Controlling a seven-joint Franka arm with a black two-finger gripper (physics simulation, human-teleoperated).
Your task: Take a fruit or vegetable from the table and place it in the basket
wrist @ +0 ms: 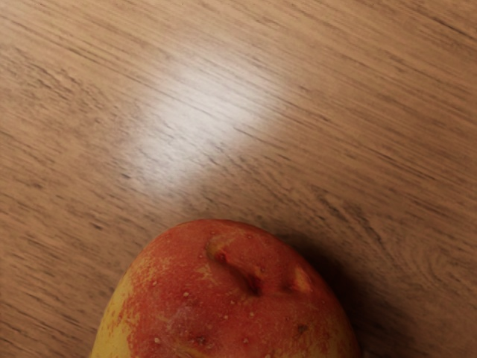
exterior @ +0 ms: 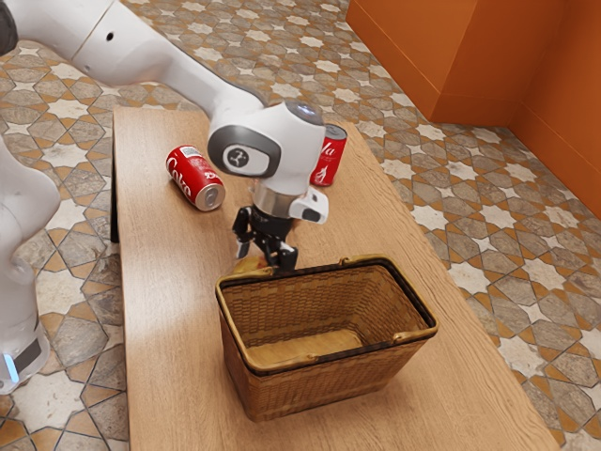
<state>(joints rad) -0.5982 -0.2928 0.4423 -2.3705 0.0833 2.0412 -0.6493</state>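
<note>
Red-and-yellow fruit point(wrist: 223, 306) under the gripper point(exterior: 265, 260), just beside the basket point(exterior: 324, 353)

The fruit is on the table point(exterior: 174, 319), outside the basket, near the rim on the exterior view's upper left. In the wrist view its rounded red end, marked with a crooked crease and a dimple, faces up toward the camera. The crease runs slantwise across that end; yellow skin shows down one flank. The rest of the body is cut off, so I cannot tell the full run of its long axis. In the exterior view a yellowish part shows low between the fingers, partly behind the basket's rim.

The gripper points down over the fruit, its jaws apart; I cannot see contact on both sides. The arm point(exterior: 150, 47) reaches in from the exterior view's upper left.

The wicker basket stands upright, its handles folded down along the rim. Farther off, one red Coke can point(exterior: 192, 178) lies on its side, its long axis slanting from the exterior view's upper left to lower right, a silver end toward the lower right. A second red can point(exterior: 330, 160) stands upright, partly behind the hand. Beyond the table are patterned floor tiles point(exterior: 512, 282) and an orange wall point(exterior: 441, 56).
</note>
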